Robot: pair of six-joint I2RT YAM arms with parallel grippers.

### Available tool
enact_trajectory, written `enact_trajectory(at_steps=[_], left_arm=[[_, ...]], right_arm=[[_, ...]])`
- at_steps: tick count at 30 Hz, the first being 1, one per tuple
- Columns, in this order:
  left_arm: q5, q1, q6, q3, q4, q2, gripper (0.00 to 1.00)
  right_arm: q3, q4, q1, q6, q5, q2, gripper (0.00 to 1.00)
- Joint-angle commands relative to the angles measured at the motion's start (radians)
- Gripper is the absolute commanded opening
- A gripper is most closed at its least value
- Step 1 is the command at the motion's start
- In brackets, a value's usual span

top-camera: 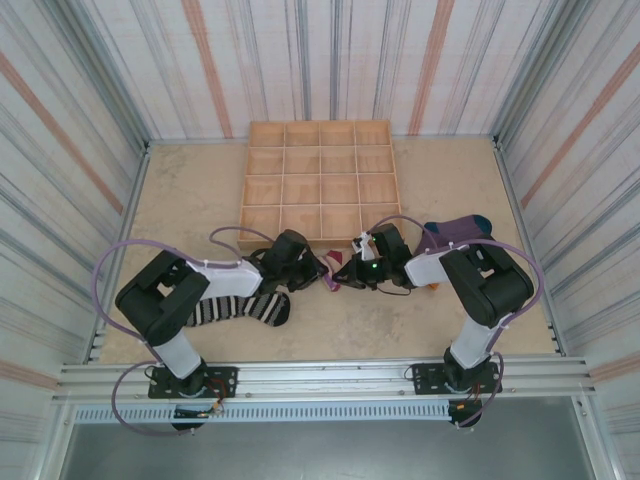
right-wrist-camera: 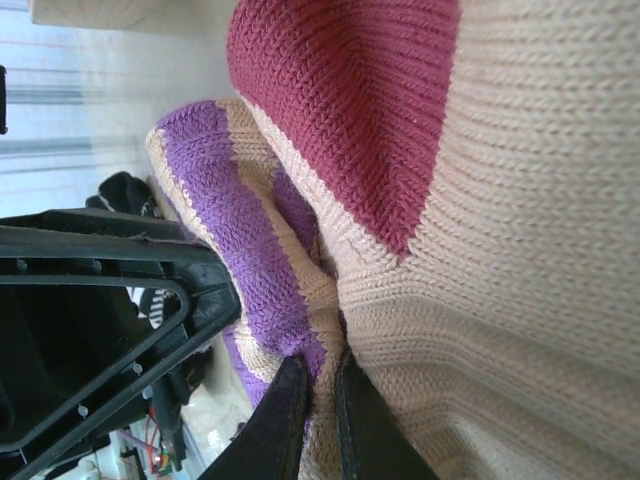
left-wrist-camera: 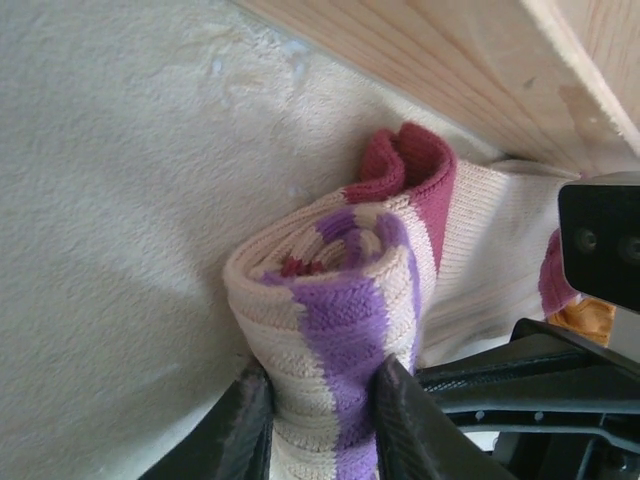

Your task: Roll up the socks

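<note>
A tan sock [left-wrist-camera: 330,300] with purple stripes and a dark red patch lies partly rolled beside the wooden tray. My left gripper [left-wrist-camera: 322,425] is shut on the rolled end, one finger on each side of the roll. My right gripper [right-wrist-camera: 318,405] is shut on a thin fold of the same sock [right-wrist-camera: 500,250], close by. In the top view both grippers, left [top-camera: 318,272] and right [top-camera: 352,272], meet at this sock [top-camera: 337,259] in front of the tray. The black-and-white striped sock [top-camera: 240,308] lies flat under the left arm. The purple sock [top-camera: 452,230] with a teal end lies behind the right arm.
The wooden tray [top-camera: 300,240] with several square compartments stands just behind the grippers, its side wall [left-wrist-camera: 450,60] right next to the roll. Corrugated walls close in the table on three sides. Purple cables loop off both arms.
</note>
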Motion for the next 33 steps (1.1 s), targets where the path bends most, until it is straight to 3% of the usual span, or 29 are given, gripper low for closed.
enact_trajectory(at_steps=[1,5,8,14,20,28,33], left_arm=[[-0.05,0.005,-0.011,0.034,-0.091,0.037,0.17],[-0.029,0.012,0.011,0.066,-0.199,0.031,0.04],[-0.014,0.014,0.01,0.057,-0.245,0.004,0.0],[-0.019,0.003,0.011,0.046,-0.373,-0.073,0.0],[-0.026,-0.029,-0.047,-0.014,-0.381,-0.138,0.0],[-0.02,-0.047,-0.097,-0.069,-0.354,-0.169,0.0],[-0.018,-0.049,-0.104,-0.077,-0.347,-0.171,0.0]], right_arm=[[-0.024,-0.155,-0.006,-0.023,0.106,0.009,0.09],[0.014,-0.311,0.017,-0.122,0.172,-0.078,0.26],[0.006,-0.354,0.036,-0.15,0.23,-0.173,0.41],[0.032,-0.489,0.219,-0.261,0.541,-0.361,0.53],[0.048,-0.499,0.505,-0.35,1.0,-0.438,0.58],[0.046,-0.345,0.761,-0.53,1.294,-0.336,0.57],[0.075,-0.249,0.835,-0.613,1.388,-0.19,0.56]])
